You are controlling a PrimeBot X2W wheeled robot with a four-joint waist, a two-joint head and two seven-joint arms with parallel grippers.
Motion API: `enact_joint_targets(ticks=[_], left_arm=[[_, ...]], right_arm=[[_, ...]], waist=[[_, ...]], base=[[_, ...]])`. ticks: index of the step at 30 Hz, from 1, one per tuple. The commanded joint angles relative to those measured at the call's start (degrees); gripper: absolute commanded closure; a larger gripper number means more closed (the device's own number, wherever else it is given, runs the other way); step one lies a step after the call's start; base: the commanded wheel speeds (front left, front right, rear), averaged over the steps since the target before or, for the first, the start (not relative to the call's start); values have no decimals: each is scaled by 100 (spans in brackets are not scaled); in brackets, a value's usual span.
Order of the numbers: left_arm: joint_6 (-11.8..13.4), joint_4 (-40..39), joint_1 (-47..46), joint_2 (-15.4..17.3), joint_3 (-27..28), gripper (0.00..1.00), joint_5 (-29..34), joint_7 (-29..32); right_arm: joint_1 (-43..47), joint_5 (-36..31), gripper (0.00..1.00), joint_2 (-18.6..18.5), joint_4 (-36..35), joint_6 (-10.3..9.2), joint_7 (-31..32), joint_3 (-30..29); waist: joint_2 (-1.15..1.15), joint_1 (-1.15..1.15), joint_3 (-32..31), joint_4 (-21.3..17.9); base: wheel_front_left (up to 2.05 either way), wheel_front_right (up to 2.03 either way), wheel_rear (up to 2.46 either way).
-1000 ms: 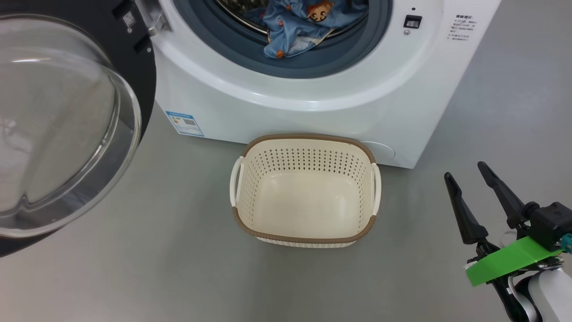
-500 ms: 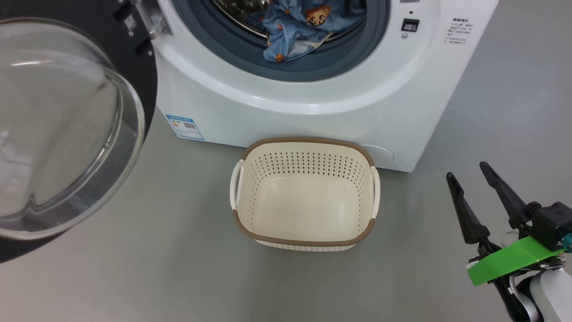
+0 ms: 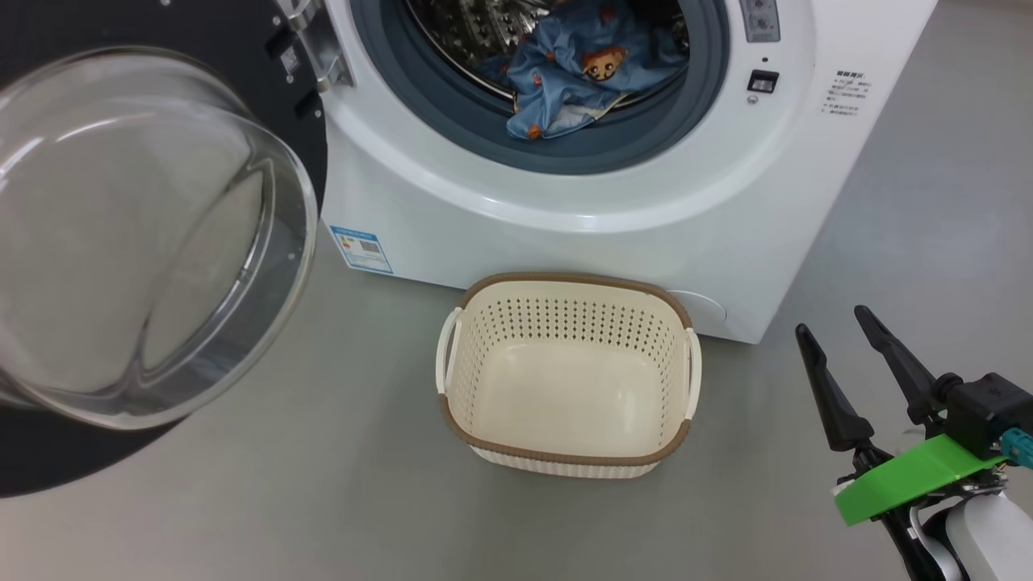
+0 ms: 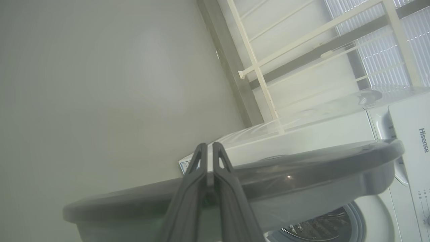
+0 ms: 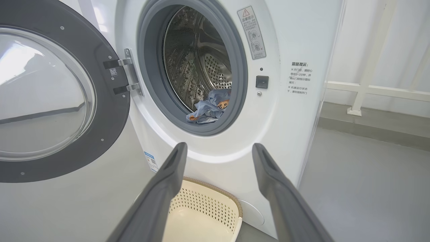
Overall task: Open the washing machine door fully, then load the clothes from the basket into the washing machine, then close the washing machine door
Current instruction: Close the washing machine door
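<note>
The large round black-rimmed glass washing machine door (image 3: 145, 242) is cut off at nine o'clock, the perforated steel drum (image 3: 468, 24) at twelve, and the small black print (image 3: 849, 93) at two o'clock is illegible.

R gripper (image 3: 830, 318): 2 long blk tapered fingers (image 3: 825, 387), green plate (image 3: 912, 478), teal plug (image 3: 1017, 442), white forearm (image 3: 984, 537).

Glossy white washing machine (image 3: 565, 234), shiny steel drum (image 5: 198, 67), matt rubber seal (image 3: 662, 129). Smooth clear glass door (image 3: 145, 242). Matt plastic basket (image 3: 565, 281), soft cloth clothes (image 3: 565, 89).
</note>
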Motion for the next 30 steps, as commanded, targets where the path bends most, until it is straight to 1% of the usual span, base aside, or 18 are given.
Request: enact_joint_targets(ticks=[1,6,10,11,18,25,30], left_arm=[[-39,-223,228,62,-45,100,-97,435],[-39,-538,411,54,-120,100,-208,1007],[-39,-882,541,-56,-176,100,-345,1476],[-39,-882,541,-56,-176,100,-345,1476],[4,-1533,842,-184,-240,100,-505,2064],[231,-2494,1276,-374,-311,100,-680,2633],[563,-3360,1637,-655,-364,100,-892,3040]], right_arm=[[100,32,0,-34,-80,26,-46,94],[166,59,0,-12,-56,26,-46,81],[197,79,0,23,-45,26,-46,95],[197,79,0,23,-45,26,-46,95],[272,102,0,91,-8,26,-46,98],[414,158,0,147,-19,26,-46,48],[492,167,0,236,-37,26,-46,2]], waist=[[0,1,-92,33],[0,1,-196,74],[0,1,-276,103],[0,1,-276,103],[0,1,-438,138],[0,1,-646,168],[0,1,-766,173]], base=[[0,0,0],[0,0,0],[0,0,0],[0,0,0],[0,0,0],[0,0,0],[0,0,0]])
